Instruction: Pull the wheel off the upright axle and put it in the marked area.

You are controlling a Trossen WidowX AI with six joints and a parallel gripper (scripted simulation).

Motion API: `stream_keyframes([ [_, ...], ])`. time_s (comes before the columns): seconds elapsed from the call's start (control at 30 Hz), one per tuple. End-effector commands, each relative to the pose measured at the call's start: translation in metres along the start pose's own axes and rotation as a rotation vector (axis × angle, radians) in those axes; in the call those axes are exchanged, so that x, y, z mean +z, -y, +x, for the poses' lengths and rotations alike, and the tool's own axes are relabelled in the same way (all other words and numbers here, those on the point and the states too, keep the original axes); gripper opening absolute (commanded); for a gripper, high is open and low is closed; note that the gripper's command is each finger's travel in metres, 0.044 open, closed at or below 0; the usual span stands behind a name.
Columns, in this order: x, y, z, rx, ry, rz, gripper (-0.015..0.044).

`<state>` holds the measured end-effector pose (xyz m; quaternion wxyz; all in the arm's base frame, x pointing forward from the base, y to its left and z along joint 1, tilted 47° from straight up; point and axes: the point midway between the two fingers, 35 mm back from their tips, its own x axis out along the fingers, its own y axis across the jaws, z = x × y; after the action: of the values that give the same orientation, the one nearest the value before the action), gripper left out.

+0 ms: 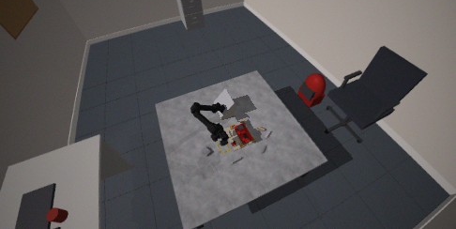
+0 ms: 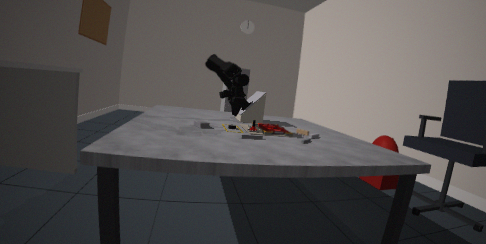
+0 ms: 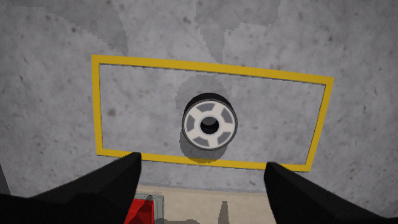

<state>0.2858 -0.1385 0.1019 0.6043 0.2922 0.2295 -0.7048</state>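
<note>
The wheel is black with a pale spoked hub. It lies hub up inside the marked area, a yellow outline, with yellow showing on all sides of it. My gripper is open and empty, raised above the table. The fingertips stand wide apart and do not touch the wheel. The upright axle is a small dark post beside the outline, with no wheel on it. In the top view the arm hides the wheel.
A red part sits on a pale base beside the outline. Grey bars and a dark grey block lie around it. A pale tilted panel stands behind on the table.
</note>
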Motion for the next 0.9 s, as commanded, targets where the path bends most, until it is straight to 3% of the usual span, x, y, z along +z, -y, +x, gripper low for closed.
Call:
stream_keyframes([
  [0.0,-0.01,0.015,-0.007,-0.014,-0.007,-0.006,0.0379],
  [0.1,-0.026,0.045,-0.029,-0.019,-0.011,-0.006,0.044],
  [0.27,-0.037,0.083,-0.048,-0.025,0.002,-0.004,0.044],
  [0.87,-0.037,0.083,-0.048,-0.025,0.002,-0.004,0.044],
])
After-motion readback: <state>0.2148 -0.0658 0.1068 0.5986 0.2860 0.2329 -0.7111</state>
